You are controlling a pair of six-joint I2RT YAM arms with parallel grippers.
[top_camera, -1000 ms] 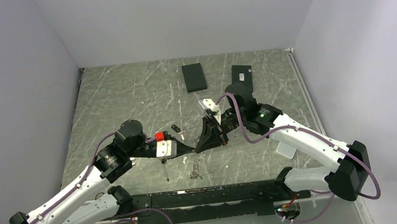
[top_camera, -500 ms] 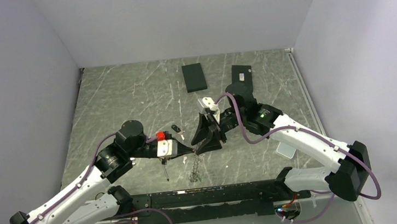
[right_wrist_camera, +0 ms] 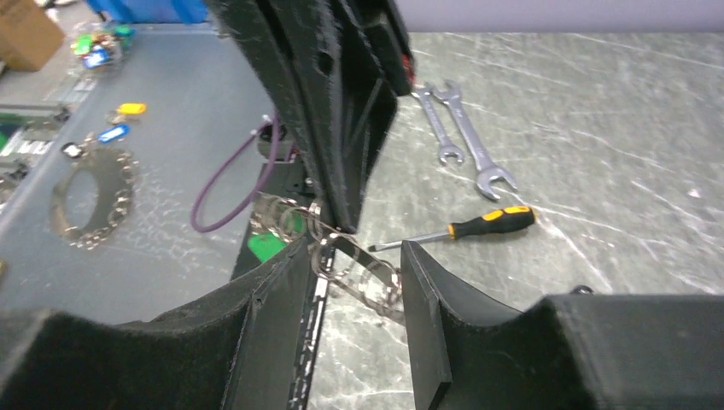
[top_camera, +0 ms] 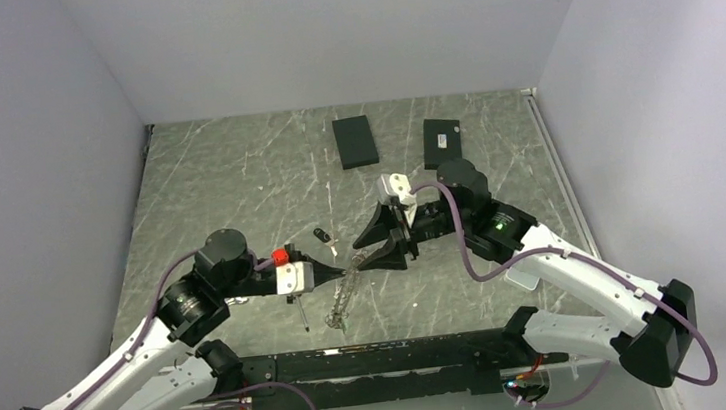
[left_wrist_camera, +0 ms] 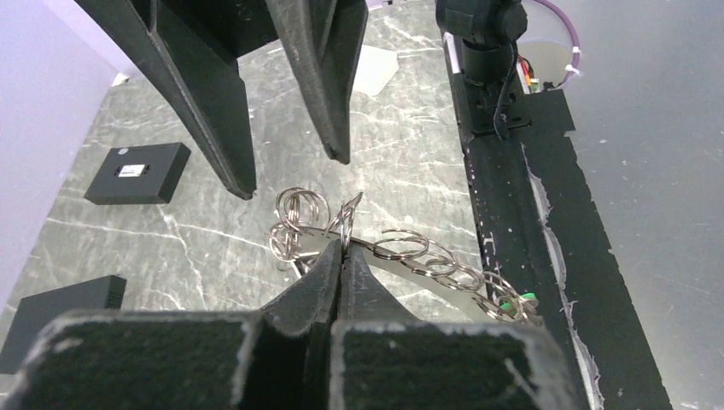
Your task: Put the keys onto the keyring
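**Left end effector [left_wrist_camera: 341, 256] pinched on the keyring, right one spread**

Item 1. The left end effector has its fingers pressed together on one loop of the keyring [left_wrist_camera: 401, 248], a run of linked wire rings. The held loop is clear of the surface [top_camera: 236, 177]. The rest of the run trails down near the screwdriver [top_camera: 301, 311]; whether its end touches cannot be told.

Item 2. The right end effector [right_wrist_camera: 350, 278] has its fingers spread, one on either side of the held loops. As far as its wrist view shows, it touches nothing.

Item 3. One small dark key [top_camera: 322, 235] lies on the surface just beyond the left end effector. You cannot confirm any key on the run.

Item 4. In the right wrist view, two wrenches [right_wrist_camera: 461, 137] lie on the surface. A separate loop rimmed with small keys [right_wrist_camera: 85, 201] lies past the surface's edge.

Handling. The step in hand looks like a second grip on the keyring.
- Close the right fingers on one loop only, just beside the left pinch, so the wire is braced at two places.
- Go slowly, because the two sets of fingers are close and wire this thin will likely twist or slip.
- Hold the left pinch firm, or the run drops.
- Fetch the key only once the loop is steady.
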